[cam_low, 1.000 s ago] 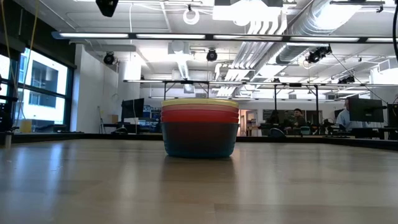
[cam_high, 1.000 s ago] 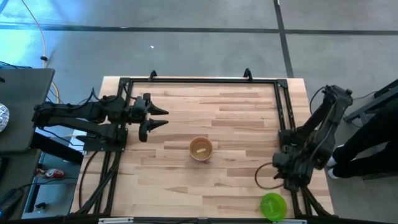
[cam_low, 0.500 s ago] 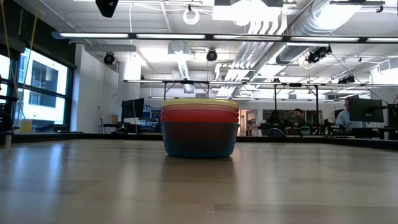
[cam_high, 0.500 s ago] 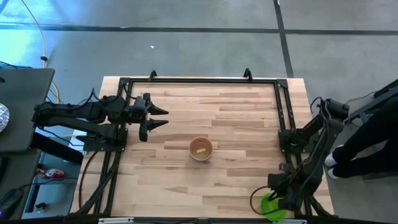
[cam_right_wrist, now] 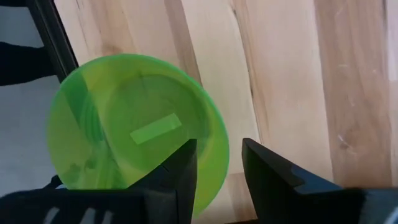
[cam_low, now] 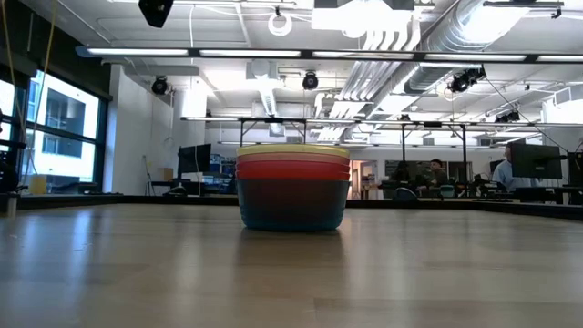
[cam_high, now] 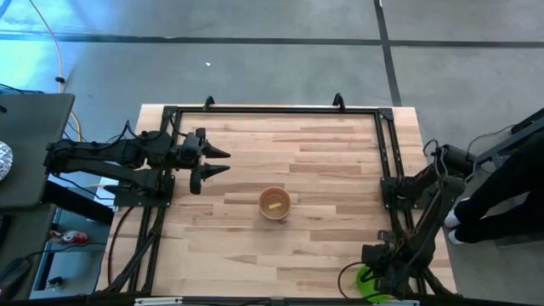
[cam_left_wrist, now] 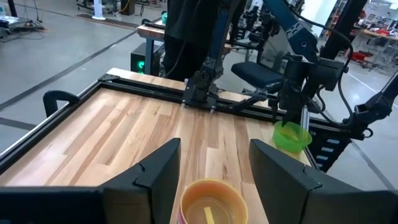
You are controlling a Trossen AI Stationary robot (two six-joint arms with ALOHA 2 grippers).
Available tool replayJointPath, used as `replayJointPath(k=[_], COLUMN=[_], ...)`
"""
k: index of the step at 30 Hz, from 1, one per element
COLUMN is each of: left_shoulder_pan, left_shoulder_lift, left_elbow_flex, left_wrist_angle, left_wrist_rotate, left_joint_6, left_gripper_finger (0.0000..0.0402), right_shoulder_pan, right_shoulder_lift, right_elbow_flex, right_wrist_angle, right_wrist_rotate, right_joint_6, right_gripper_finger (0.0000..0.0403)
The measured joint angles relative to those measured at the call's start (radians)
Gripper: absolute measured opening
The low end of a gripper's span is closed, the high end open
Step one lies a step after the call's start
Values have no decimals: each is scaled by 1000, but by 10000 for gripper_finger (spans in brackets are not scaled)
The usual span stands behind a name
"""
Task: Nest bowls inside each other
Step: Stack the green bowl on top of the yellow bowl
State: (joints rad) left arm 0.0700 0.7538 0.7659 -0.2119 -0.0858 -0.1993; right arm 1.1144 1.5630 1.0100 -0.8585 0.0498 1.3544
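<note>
A stack of nested bowls [cam_high: 274, 204] stands mid-table with a yellow bowl on top; the low view shows the stack [cam_low: 293, 187] resting on its teal bottom bowl. A green bowl [cam_right_wrist: 124, 130] sits upright, alone, at the table's near right corner [cam_high: 365, 282]. My right gripper [cam_right_wrist: 217, 168] points down over it, open. One finger is above the bowl's inside and the other is outside its rim; no touch shows. My left gripper [cam_high: 219, 161] waits open and level at the left, facing the stack [cam_left_wrist: 210, 202].
A black metal frame [cam_high: 387, 153] runs around the table's working area, close beside the green bowl. Bare wood lies between the stack and the green bowl. A person stands just off the table's right edge [cam_high: 510, 187].
My right gripper has swung toward the table's near edge and sunk, coming from beside the right frame rail to just over the green bowl. The green bowl and the stack have stayed where they were.
</note>
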Motion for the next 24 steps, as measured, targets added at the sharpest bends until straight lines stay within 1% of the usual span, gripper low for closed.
replayJointPath(k=[9,13,19,22,24], left_shoulder_pan=[0,0,0,0,0], left_shoulder_lift=[-1,-1,-1,-1,-1], left_elbow_flex=[0,0,0,0,0], left_wrist_angle=[-10,-9,-9,-9,-9], left_wrist_rotate=[2,2,2,2,1], left_joint_6=[-7,-7,-10,-10,-9], left_gripper_finger=[181,181,181,181,181], right_shoulder_pan=[1,1,0,-2,-8], right_shoulder_lift=[47,55,54,54,53], right_elbow_flex=[-1,-42,-51,-51,-51], right_wrist_angle=[4,75,83,82,85], right_wrist_rotate=[-1,-52,-50,-54,-65], right_joint_6=[8,22,34,34,34], right_gripper_finger=[119,119,116,93,61])
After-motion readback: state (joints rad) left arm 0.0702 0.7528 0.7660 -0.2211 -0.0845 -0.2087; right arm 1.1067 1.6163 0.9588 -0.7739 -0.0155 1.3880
